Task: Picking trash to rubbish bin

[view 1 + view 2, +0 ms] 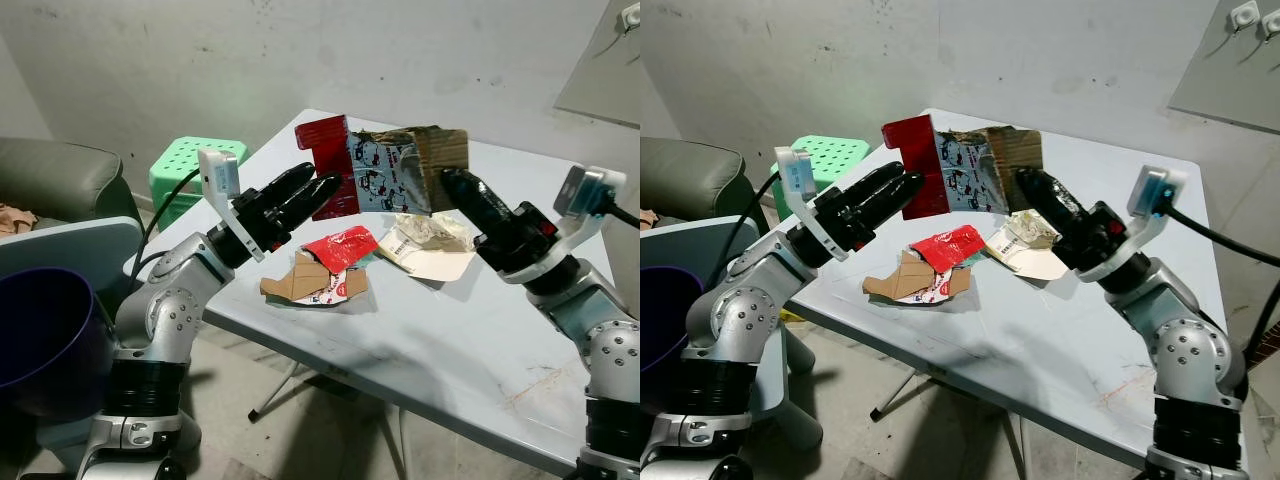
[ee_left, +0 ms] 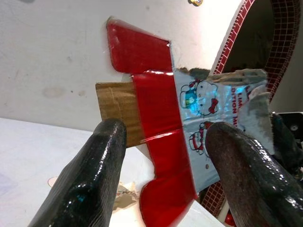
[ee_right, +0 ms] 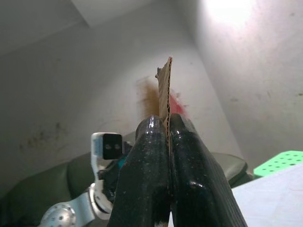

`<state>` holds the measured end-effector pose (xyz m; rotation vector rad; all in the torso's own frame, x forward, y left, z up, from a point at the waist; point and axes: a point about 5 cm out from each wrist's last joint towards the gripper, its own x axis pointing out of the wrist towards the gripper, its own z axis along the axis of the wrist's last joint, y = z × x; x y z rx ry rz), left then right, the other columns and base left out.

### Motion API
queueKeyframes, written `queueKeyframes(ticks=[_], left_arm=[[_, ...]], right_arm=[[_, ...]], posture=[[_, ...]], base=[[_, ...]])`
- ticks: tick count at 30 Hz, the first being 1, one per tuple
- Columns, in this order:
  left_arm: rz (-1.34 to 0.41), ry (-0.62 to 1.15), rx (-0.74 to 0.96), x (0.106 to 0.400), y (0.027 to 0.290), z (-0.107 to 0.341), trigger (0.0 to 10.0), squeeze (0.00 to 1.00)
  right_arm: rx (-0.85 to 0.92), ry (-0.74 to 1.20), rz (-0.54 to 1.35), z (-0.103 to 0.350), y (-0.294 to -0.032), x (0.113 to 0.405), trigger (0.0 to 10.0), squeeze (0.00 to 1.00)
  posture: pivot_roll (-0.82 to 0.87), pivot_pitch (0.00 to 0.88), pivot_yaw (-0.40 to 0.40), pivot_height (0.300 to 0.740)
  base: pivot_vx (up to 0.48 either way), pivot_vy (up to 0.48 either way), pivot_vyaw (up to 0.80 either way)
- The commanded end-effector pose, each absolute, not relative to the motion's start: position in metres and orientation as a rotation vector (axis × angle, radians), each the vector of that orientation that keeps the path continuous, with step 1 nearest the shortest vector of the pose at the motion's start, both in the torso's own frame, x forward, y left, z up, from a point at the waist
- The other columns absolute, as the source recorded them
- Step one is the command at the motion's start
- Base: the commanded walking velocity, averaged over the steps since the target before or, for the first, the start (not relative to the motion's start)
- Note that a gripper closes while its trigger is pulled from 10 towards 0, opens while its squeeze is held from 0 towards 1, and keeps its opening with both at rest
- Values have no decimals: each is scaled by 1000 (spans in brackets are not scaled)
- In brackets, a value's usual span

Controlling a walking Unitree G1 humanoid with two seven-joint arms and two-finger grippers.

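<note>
A flattened carton piece (image 1: 385,170), red at one end, with a silvery cartoon print in the middle and bare brown card at the other end, hangs in the air above the white table (image 1: 450,340). My right gripper (image 1: 447,180) is shut on its brown end; in the right wrist view the card's edge (image 3: 164,90) stands up between the pressed fingers (image 3: 151,165). My left gripper (image 1: 315,180) is open at the red end, and its fingers (image 2: 94,175) both stand in front of the carton (image 2: 161,137) without closing. A purple bin (image 1: 45,340) stands at my lower left.
On the table under the carton lie a red wrapper (image 1: 340,245), brown card scraps (image 1: 300,280) and a crumpled beige paper bag (image 1: 430,245). A green stool (image 1: 195,165) and a grey sofa (image 1: 50,175) stand to the left, before a bare wall.
</note>
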<state>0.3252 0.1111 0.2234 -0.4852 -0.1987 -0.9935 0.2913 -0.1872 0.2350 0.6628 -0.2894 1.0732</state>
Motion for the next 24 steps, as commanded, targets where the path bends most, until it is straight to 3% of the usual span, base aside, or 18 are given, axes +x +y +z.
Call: queueKeyframes(ticks=[1, 12, 24], left_arm=[[-1010, -213, -474, 324, 111, 228, 10000, 0], [-996, -202, -473, 325, 116, 226, 10000, 0], [-1079, -211, -531, 317, 99, 229, 10000, 0]], right_arm=[[652, -320, 1115, 242, -186, 285, 10000, 0], [696, -325, 1171, 246, -187, 280, 10000, 0], [705, -307, 1189, 245, -181, 282, 10000, 0]], posture=[[-25, 0, -55, 740], [-26, 0, -54, 740], [-27, 0, -59, 740]], base=[[0, 0, 0], [0, 0, 0], [0, 0, 0]])
